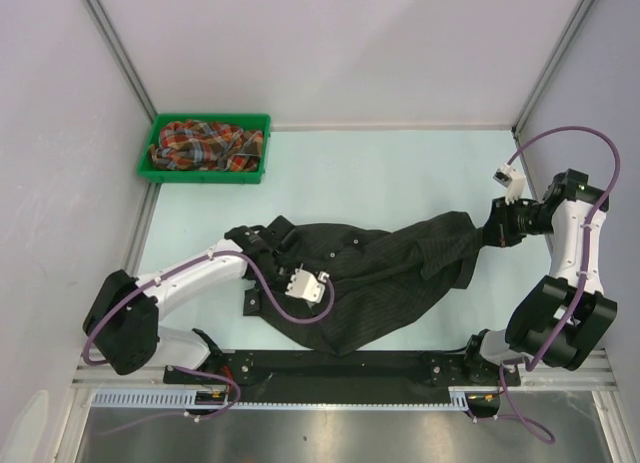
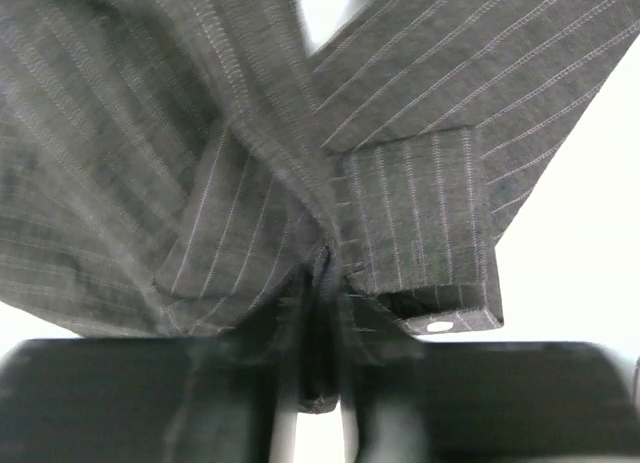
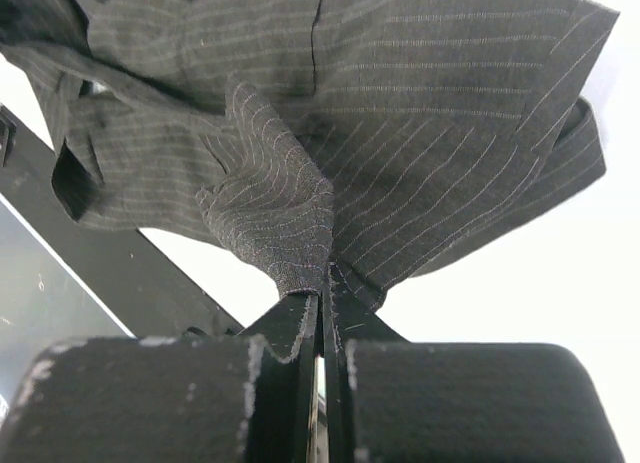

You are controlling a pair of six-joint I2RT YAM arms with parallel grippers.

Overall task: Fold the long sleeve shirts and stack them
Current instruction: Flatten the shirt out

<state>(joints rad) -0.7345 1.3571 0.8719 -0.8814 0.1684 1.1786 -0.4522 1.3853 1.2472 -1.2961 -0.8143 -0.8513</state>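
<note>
Left gripper [image 2: 320, 333]: jaws narrow, with a bunched fold of the black pinstriped shirt [image 1: 385, 273] running in between them. Its wrist view is blurred, so the pinch only appears to be closed on the cloth.
Ahead of left gripper: a turned-back cuff [image 2: 425, 228] with a pale button lies just right of the pinch. Striped cloth fills the space in front and to the left.
Right gripper [image 3: 322, 308]: jaws pressed together on a puckered edge of the same shirt, gripped right at the fingertips.
Ahead of right gripper: the shirt body spreads away in loose folds.
Black pinstriped shirt: crumpled on the pale table [image 1: 400, 173], drawn out between the two grippers, one end at each.
Plaid shirt [image 1: 205, 145]: bunched up inside the green bin [image 1: 205, 176], far beyond the left gripper and well apart from both.
</note>
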